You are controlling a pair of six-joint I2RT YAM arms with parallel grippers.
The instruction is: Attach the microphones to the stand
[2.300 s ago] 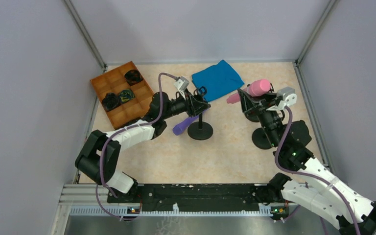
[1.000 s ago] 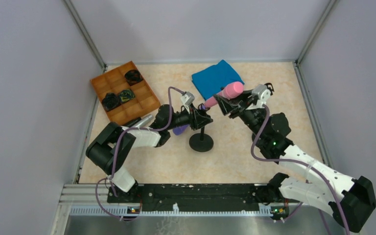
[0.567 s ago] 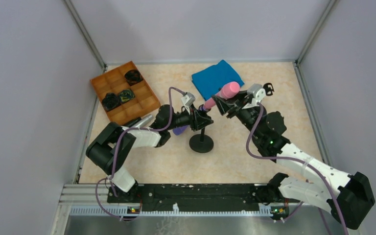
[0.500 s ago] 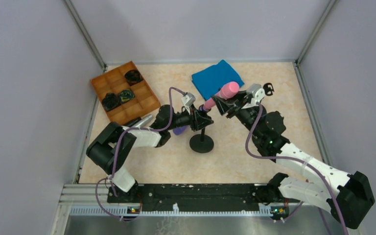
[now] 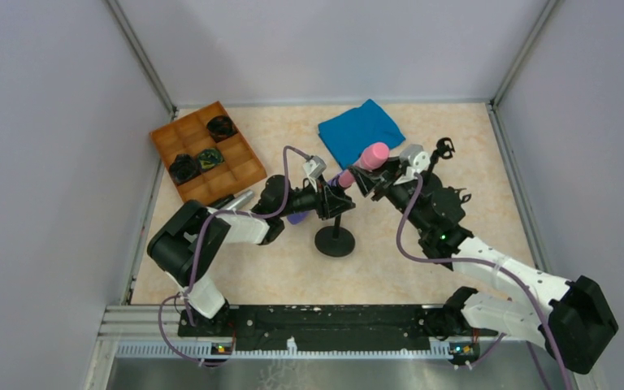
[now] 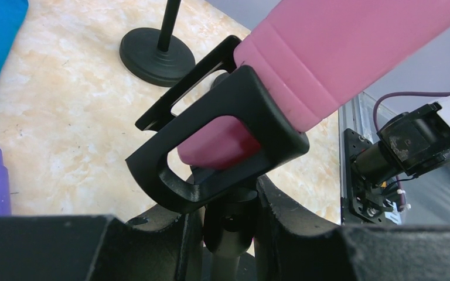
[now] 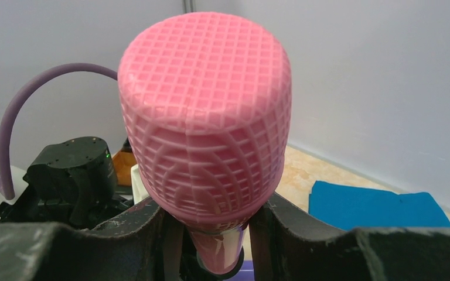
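Note:
A pink microphone is held at its neck by my right gripper, which is shut on it. In the right wrist view its mesh head fills the frame above the gripper. In the left wrist view its handle passes through the black clip of the stand. My left gripper is shut on the stand post just below the clip; it also shows in the top view. The stand base rests on the table. A purple microphone lies beside my left arm.
A second stand stands to the right, its clip showing past my right arm. A blue cloth lies at the back. An orange divided tray with dark items sits at the back left. Walls enclose the table.
My right arm has carried the pink microphone left and down from the right stand; its handle now sits in the clip. My left gripper has kept hold of the stand.

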